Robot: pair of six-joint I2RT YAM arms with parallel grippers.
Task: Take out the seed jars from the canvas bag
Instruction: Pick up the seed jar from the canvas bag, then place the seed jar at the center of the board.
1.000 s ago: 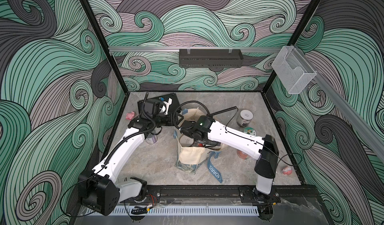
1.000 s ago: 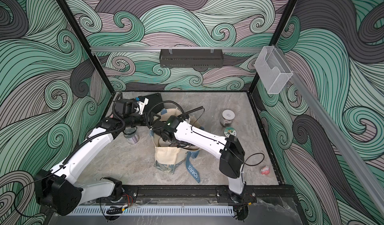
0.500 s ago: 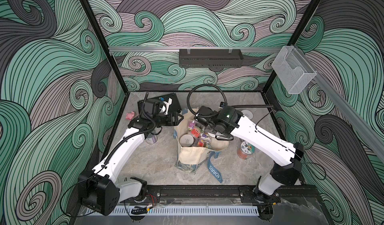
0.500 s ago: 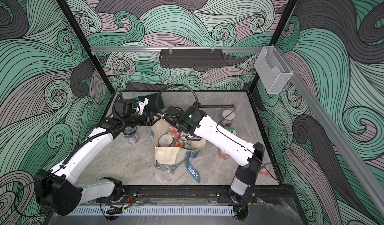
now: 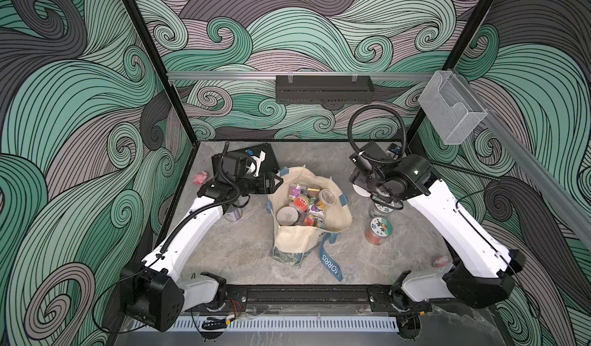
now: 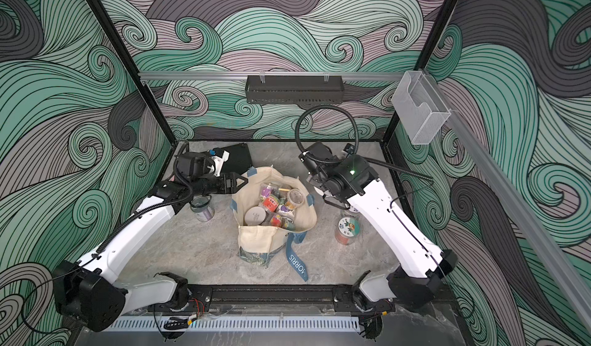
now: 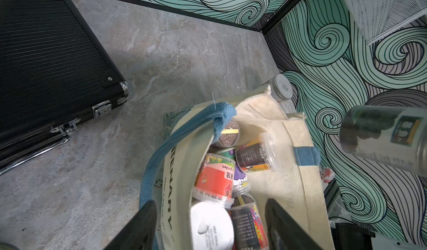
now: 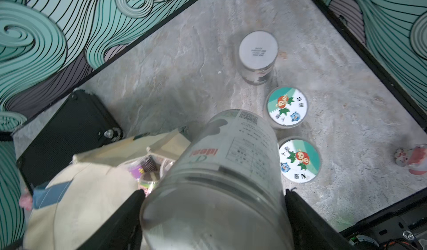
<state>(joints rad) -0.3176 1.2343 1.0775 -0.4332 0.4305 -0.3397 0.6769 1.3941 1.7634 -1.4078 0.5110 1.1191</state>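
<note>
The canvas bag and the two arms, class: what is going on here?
The robot is emptying the canvas bag, where many seed jars lie. The right gripper is shut on a large clear jar, held in the air beside the bag, near three jars standing on the table. The left gripper hangs open at the bag's rim, holding nothing.

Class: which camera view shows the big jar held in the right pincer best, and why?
The right wrist view: the big jar looms large between the right pincer's jaws, label showing. The left wrist view catches it blurred at its edge. In both top views the arm mostly hides it.
</note>
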